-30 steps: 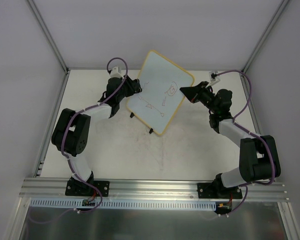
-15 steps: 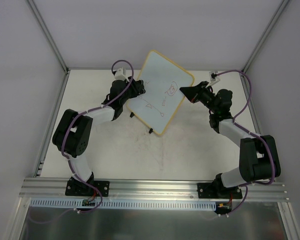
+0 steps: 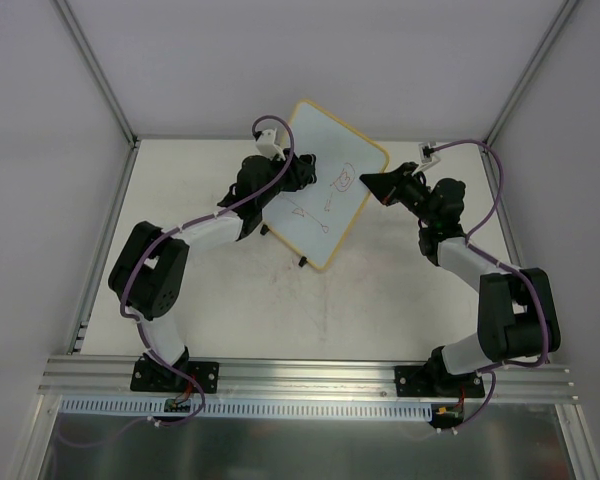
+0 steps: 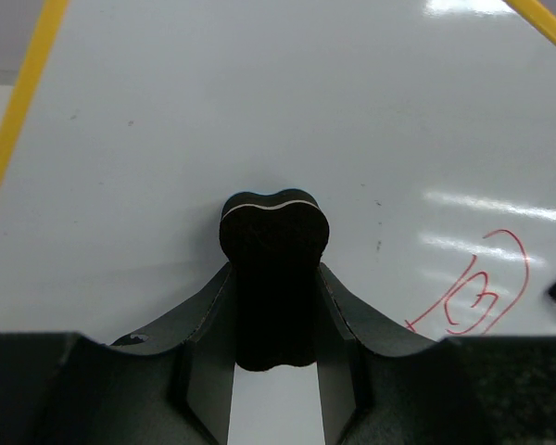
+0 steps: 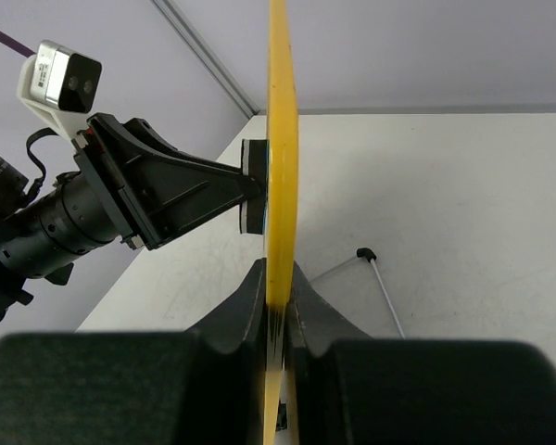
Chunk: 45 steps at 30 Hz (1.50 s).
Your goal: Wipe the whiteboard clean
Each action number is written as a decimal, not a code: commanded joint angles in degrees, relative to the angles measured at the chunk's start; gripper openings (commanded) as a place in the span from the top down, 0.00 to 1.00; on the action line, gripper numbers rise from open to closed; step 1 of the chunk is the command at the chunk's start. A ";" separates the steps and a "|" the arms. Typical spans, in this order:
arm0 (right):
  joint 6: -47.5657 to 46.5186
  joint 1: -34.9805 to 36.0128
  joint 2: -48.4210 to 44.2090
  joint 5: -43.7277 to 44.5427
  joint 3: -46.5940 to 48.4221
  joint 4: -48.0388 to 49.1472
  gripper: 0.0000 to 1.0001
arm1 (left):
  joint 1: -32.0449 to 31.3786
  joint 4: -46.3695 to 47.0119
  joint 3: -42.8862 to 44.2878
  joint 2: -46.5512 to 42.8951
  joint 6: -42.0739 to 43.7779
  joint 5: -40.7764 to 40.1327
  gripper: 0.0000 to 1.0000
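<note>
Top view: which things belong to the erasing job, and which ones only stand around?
Belong to the job: whiteboard with red doodles; black eraser, pressed on it in the left claw; right claw, gripping the board's yellow edge.
Not part of it: table; metal rail at its near edge.

Whiteboard (image 5: pixel 282 139): seen edge-on and upright; its yellow frame is shown as a narrow vertical strip.
Right gripper (image 5: pixel 280 283): clamped on the frame's near edge, one finger on each face.
Left gripper (image 5: pixel 244 197): positioned at the left, pointed at the board.
Dark pad (image 5: pixel 253 211): held at the Left gripper's tip, pressed against the board's left face.
Wrist camera (image 5: pixel 60 82): white, mounted above the Left gripper.
Foot (image 5: pixel 365 253): black tip on a thin wire, set on the worktop (image 5: pixel 463 204), right of the board.
</note>
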 commanded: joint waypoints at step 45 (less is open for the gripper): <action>1.28 -2.37 6.90 -17.04 2.20 16.20 1.00 | 9.30 -1.17 -17.94 -5.75 -16.42 -10.96 1.00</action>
